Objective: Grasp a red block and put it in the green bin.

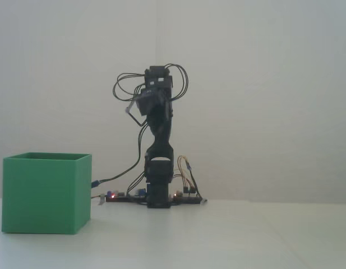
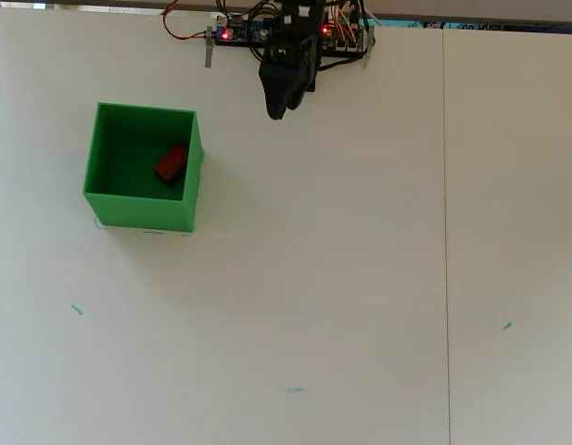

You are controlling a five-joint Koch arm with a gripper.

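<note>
The red block lies on the floor of the green bin, toward its right wall in the overhead view. In the fixed view the bin stands at the left and its walls hide the block. My gripper hangs just in front of the arm's base at the table's far edge, well to the right of the bin. Its jaws taper to two dark tips with a small gap and nothing between them. In the fixed view the gripper sits high on the folded arm, above the bin's rim.
A circuit board with wires and a red light lies beside the arm's base. A thin seam runs down the white table at the right. Small green marks dot the table surface.
</note>
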